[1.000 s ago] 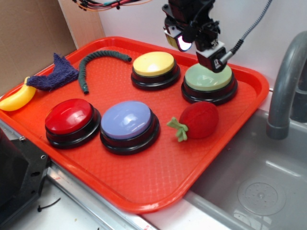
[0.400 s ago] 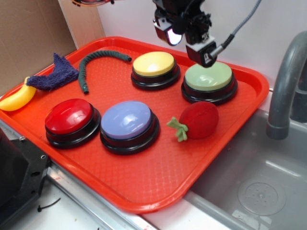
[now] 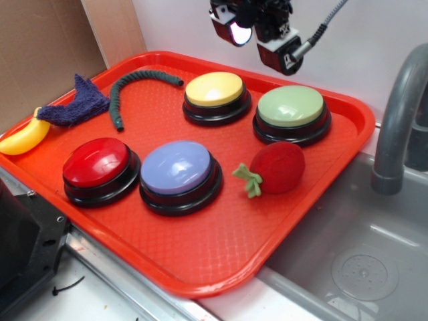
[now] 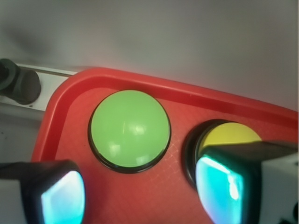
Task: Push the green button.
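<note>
Gripper [image 3: 257, 41] is hanging at top centre of the frame, jaws apart and empty, clear above the green button [image 3: 291, 107]. Button is sitting right-rear on the red tray [image 3: 200, 261], beside the yellow button [image 3: 215, 89]. No contact showing; can't judge whether a press is done.

- gripper [image 3: 257, 37]: black housing, boxy and blocky
- two fingers [image 4: 219, 189] with glowing cyan-white pads, black rims; one pad lit white in the exterior view
- white block with black marking at the finger end
- grey braided cable [image 3: 326, 22] running up to the right
</note>
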Available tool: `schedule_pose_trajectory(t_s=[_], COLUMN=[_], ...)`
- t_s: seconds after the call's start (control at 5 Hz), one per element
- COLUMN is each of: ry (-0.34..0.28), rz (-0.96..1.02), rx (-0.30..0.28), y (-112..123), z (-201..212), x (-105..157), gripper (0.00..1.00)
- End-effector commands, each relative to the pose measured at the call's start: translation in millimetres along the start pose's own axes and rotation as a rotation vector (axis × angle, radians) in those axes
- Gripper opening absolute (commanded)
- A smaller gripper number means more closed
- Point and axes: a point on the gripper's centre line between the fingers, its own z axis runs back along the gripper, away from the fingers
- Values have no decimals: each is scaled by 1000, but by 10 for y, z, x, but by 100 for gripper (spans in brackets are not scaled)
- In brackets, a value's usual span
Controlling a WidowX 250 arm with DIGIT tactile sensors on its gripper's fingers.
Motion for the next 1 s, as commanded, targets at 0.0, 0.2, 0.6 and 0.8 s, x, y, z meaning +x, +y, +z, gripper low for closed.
schedule_pose_trajectory(t_s=[0.0, 0.2, 0.6, 0.8], ry=[-70, -52, -52, -34], rz=[17, 25, 44, 45], rx=[-9, -3, 14, 18], y=[16, 36, 36, 27], z=[300, 372, 531, 588], x=[38, -2, -69, -90], gripper=[100, 100, 100, 100])
